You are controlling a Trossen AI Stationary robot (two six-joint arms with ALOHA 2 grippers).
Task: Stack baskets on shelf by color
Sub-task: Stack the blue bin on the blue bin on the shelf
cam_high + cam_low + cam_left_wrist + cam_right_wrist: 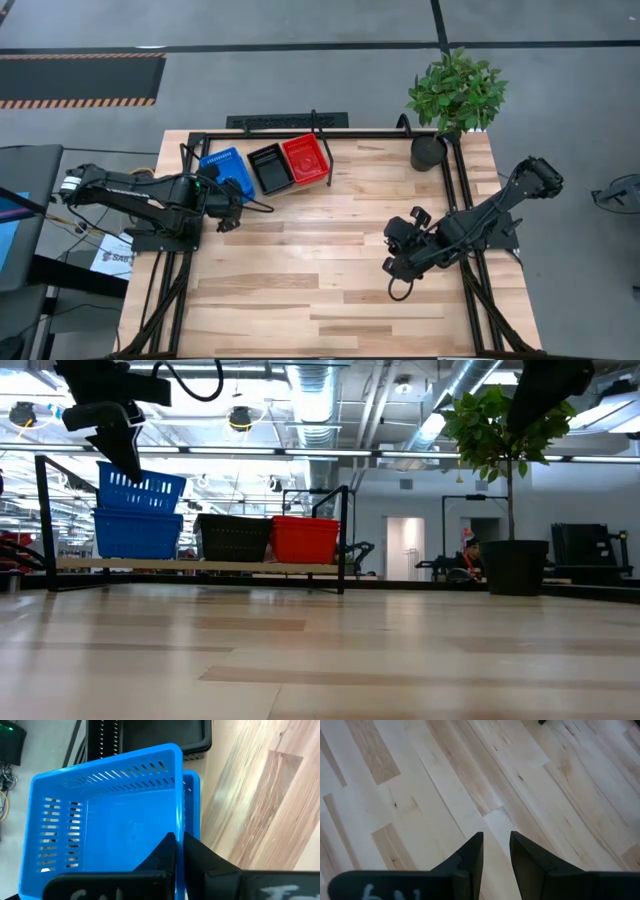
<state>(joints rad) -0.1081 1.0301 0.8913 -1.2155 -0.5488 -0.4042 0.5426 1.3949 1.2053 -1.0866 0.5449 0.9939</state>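
Left gripper (179,851): clamped on the wall of a blue basket (107,820), tilted above the blue stack (137,533).
Right gripper (496,851): slightly parted, empty, over the table (300,270).
Shelf (200,566): black (233,537) and red baskets (305,539) alongside.

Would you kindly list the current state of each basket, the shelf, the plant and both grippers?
Upper blue basket: tilted, held above the lower blue one.
Lower blue basket: on the shelf, left end.
Black basket: on the shelf, middle.
Red basket: on the shelf, right end.
Shelf: holding all three colours.
Left gripper: shut on the upper blue basket's wall.
Right gripper: over bare tabletop, holding nothing.
Potted plant: upright at the table's corner.
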